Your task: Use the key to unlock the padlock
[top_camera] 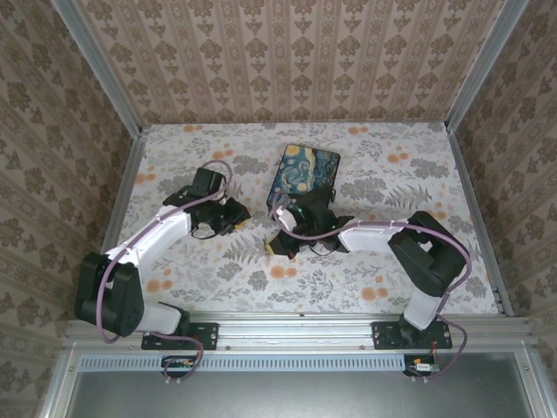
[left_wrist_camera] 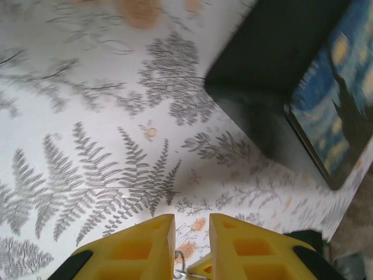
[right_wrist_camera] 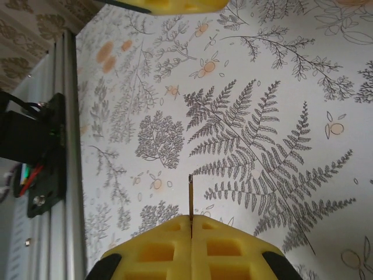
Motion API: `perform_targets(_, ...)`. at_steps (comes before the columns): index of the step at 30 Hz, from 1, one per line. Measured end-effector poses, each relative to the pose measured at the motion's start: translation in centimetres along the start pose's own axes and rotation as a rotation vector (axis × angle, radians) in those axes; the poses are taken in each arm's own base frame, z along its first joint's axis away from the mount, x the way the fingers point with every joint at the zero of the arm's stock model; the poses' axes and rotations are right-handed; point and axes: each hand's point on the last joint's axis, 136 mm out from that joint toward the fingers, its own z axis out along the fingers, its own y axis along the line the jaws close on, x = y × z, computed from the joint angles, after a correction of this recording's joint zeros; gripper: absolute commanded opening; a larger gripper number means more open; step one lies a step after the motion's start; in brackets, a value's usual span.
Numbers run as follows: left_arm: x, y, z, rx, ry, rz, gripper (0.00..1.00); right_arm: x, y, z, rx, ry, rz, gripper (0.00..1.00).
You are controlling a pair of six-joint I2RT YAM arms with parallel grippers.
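Right gripper (right_wrist_camera: pixel 191 219) is clamping shut on a thin brass-coloured metal key (right_wrist_camera: pixel 190 195). Its yellow ribbed fingers (right_wrist_camera: pixel 157 251) are pressing flat together, and the key blade is sticking straight out past the tips, edge-on, over a grey fern print on the white floral bench (right_wrist_camera: pixel 280 87). Whether the blade tip is touching the surface cannot be judged. In the top view this gripper (top_camera: pixel 277 247) is sitting near the middle of the bench (top_camera: pixel 348 292), somewhat toward the near edge, and is pointing toward the left edge. A silver aluminium rail (right_wrist_camera: pixel 73 175) along the near edge and a black bracket (right_wrist_camera: pixel 32 146) on it are showing at the left of the right wrist view. Left gripper (left_wrist_camera: pixel 191 220) is standing with its yellow fingers (left_wrist_camera: pixel 140 248) parted by a narrow gap. In that gap, at the bottom edge of the left wrist view, a small bright yellow brass-like padlock (left_wrist_camera: pixel 200 269) with a thin metal loop is showing, mostly cut off. Whether the fingers are gripping it or only flanking it cannot be told. From above, the left gripper (top_camera: pixel 235 218) is lying just left of bench centre, near the right gripper but apart from it. A flat black-sided rectangular box with a blue-and-yellow swirly painted lid (top_camera: pixel 305 170) is lying toward the middle of the far edge, just beyond both grippers; its black side wall (left_wrist_camera: pixel 262 46) is showing ahead of the left fingers.
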Motion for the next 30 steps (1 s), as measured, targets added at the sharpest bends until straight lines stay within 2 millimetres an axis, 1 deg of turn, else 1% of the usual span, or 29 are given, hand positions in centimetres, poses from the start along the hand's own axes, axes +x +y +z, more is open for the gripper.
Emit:
perform_targets(5,-0.6,-3.7,-0.8,0.119,-0.015,0.246,0.22,-0.9,0.7,-1.7,-0.031,0.009,0.054,0.00)
perform_targets(8,-0.6,-5.5,-1.5,0.182,-0.016,0.367,0.23,-1.2,1.7,-2.7,-0.055,0.012,0.074,0.00)
perform_targets(13,0.6,-7.1,-2.3,0.285,0.018,0.493,0.24,-1.7,3.0,-4.4,-0.094,0.007,0.089,0.00)
perform_targets(17,1.8,-8.6,-3.5,0.379,0.044,0.573,0.25,-1.4,2.9,-5.4,-0.123,0.018,0.125,0.00)
perform_targets(21,3.4,-9.5,-3.5,0.441,0.099,0.635,0.24,-0.7,3.1,-6.1,-0.165,0.047,0.146,0.00)
perform_targets(23,4.1,-9.9,-3.5,0.465,0.125,0.663,0.24,-0.6,3.3,-6.5,-0.189,0.054,0.146,0.00)
perform_targets(30,4.7,-10.8,-4.2,0.530,0.152,0.721,0.24,-1.3,4.3,-7.4,-0.249,0.057,0.116,0.00)
